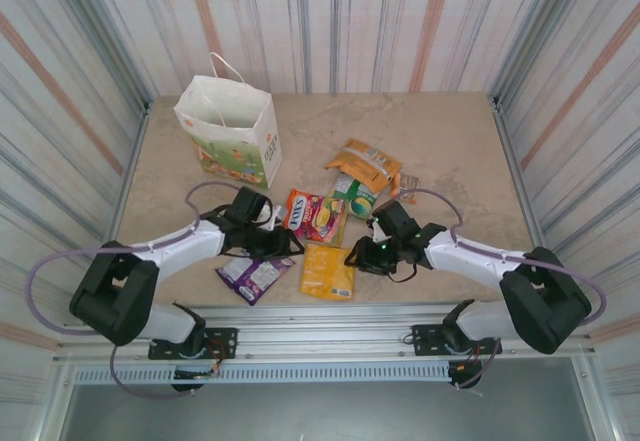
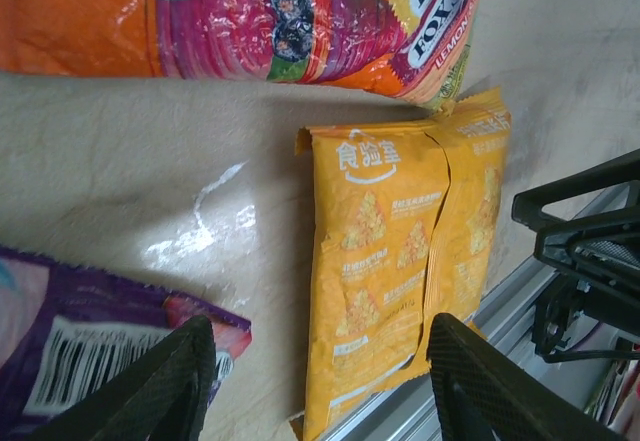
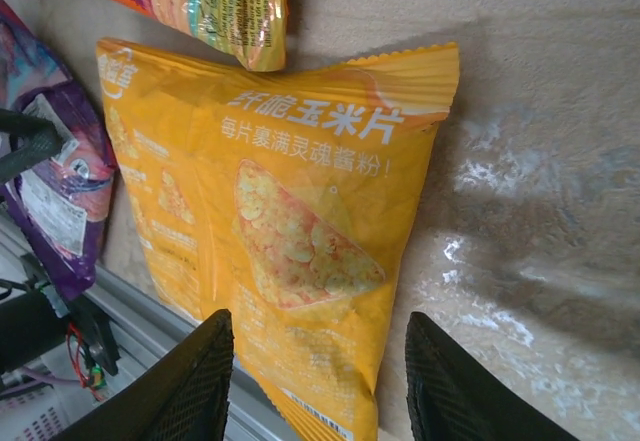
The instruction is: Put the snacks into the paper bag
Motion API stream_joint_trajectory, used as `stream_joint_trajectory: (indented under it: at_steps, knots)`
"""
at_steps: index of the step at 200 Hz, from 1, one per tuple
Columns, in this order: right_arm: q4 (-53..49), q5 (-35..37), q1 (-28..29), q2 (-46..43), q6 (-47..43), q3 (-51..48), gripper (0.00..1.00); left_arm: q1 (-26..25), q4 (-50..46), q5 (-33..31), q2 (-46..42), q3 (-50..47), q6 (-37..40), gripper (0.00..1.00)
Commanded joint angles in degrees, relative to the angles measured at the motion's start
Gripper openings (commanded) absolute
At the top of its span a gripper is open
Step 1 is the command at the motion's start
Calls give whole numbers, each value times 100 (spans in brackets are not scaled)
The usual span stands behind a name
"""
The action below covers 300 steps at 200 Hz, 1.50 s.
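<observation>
From above, the paper bag (image 1: 232,131) stands upright far left on the desk (image 1: 450,151), seemingly empty; the snacks (image 1: 318,216) lie loose nearby. Left wrist: left jaws wide over the purple and yellow packets; a red packet (image 2: 300,21) reads "FOX'S". Right wrist: right jaws wide astride the yellow packet (image 3: 290,211), printed in Chinese.

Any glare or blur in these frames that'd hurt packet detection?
Left wrist: specular patch on the beige tabletop, sheen on the glossy red-pink FOX'S packet, near fingertips soft. Right wrist: tabletop glare beside the sharp yellow snack packet. Top: even light, faint shadows.
</observation>
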Motion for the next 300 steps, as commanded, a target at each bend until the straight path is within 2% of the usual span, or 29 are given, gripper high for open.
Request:
stream_joint_trajectory:
  at_steps: [1,61,99,136,164,186,229,255,300]
  knots:
    - [188,-101,51,174,141,-161,46,-59,396,348,298,-45,-78,59]
    - [489,-178,119,484,240,-289,38,-99,697,834,1057,79,28,55]
    - [940,-270,123,697,390,-462,32,-197,1138,1139,1397,59,-21,49]
    - [1327,-353,132,905,482,-514,30,-340,1382,1377,1629,99,-77,46]
    - [1462,-301,137,927,457,-533,31,-400,1607,1475,1533,14,-256,35]
    - [1495,-233,137,831,377,-536,38,-403,1625,1428,1248,-35,-280,25]
    - [1198,368,103,-314,-322,-560,50,-407,1538,1266,417,30,-4,9]
    - [1069,676,-82,-1318,-933,-637,55,-405,1818,1329,-105,64,216,6]
    - [1350,410,-526,-3173,-2083,-1007,63,-394,1715,1482,-762,430,1194,5]
